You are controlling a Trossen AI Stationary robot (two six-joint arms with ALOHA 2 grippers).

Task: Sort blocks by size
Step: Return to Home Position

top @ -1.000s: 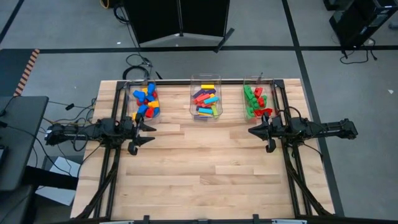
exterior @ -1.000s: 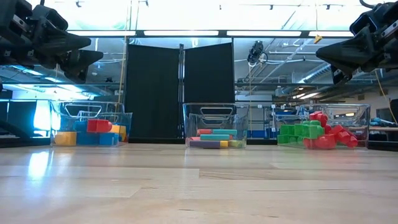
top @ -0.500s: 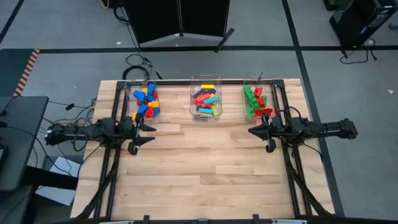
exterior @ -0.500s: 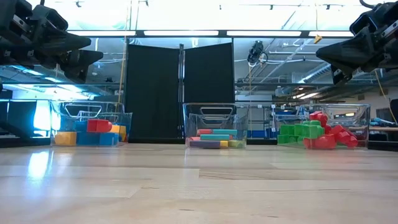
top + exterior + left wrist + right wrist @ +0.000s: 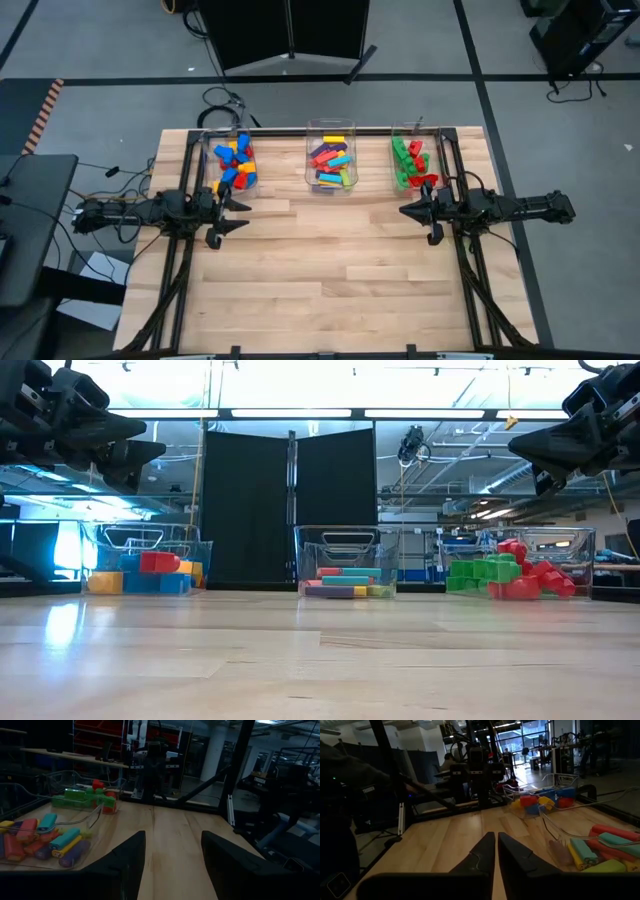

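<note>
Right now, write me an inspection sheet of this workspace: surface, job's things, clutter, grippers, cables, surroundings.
Surface: pale wooden tabletop, nothing loose on it.
Job's things: coloured plastic toy bricks in three clear plastic bins: short blocks left, long blocks middle, chunky blocks right.
Clutter: nothing seen.
Grippers: left gripper open, right gripper shut, both empty.
Cables: black cable loops behind the table.
Surroundings: black panel screen, grey floor.

Dark arms [image 5: 150, 211] — black two-finger hands [image 5: 243, 214]

Grey floor [image 5: 100, 50], black partition panels [image 5: 290, 25]
</note>
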